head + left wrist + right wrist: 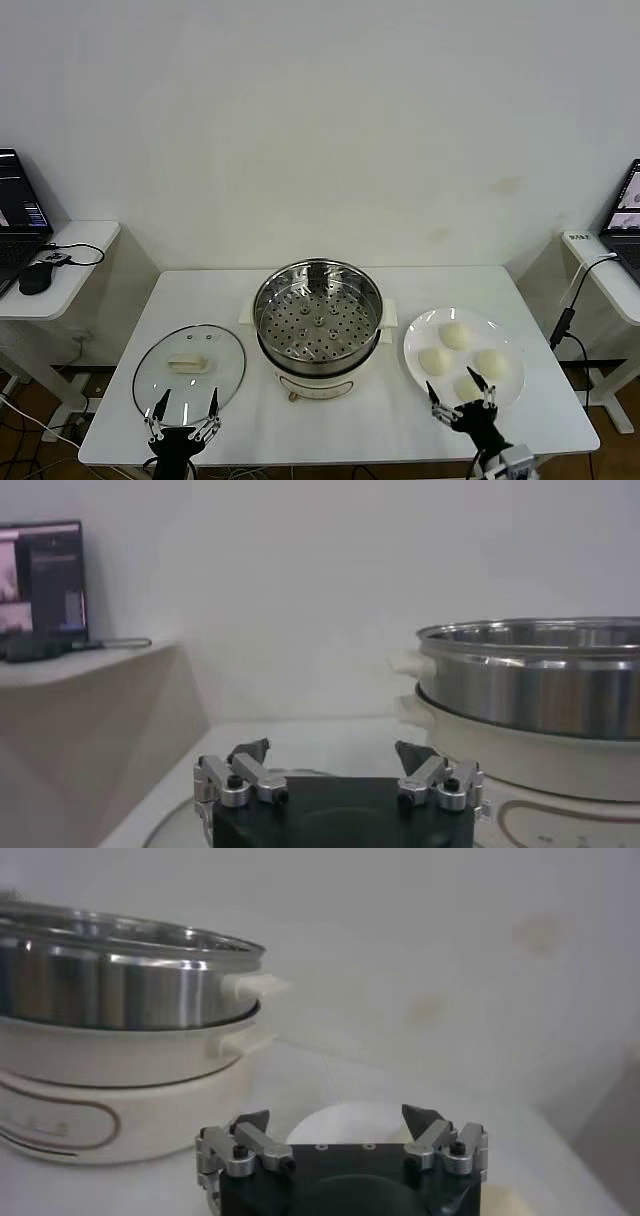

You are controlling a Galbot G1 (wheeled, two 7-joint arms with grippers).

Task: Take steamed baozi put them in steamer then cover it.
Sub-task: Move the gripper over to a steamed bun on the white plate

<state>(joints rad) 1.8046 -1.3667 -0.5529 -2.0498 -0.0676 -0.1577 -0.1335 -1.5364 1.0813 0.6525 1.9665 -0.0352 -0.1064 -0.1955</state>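
The steamer (318, 318) (540, 680) (120, 978), a shiny steel pot with a perforated tray on a white base, stands uncovered at the table's centre. Several cream-white steamed baozi (456, 336) lie on a white plate (415, 345) (330, 1128) to its right. The glass cover (189, 365) with its cream handle lies flat to the steamer's left. My left gripper (186, 402) (333, 750) is open over the cover's near edge, holding nothing. My right gripper (458, 395) (335, 1116) is open at the plate's near edge, just short of the closest bun.
The white table (230, 290) ends close behind both grippers. Side desks stand on either side, each with a laptop (20, 215) (625, 210); the left one also has a mouse (35, 278). A cable (565, 320) hangs at the right. A wall stands behind.
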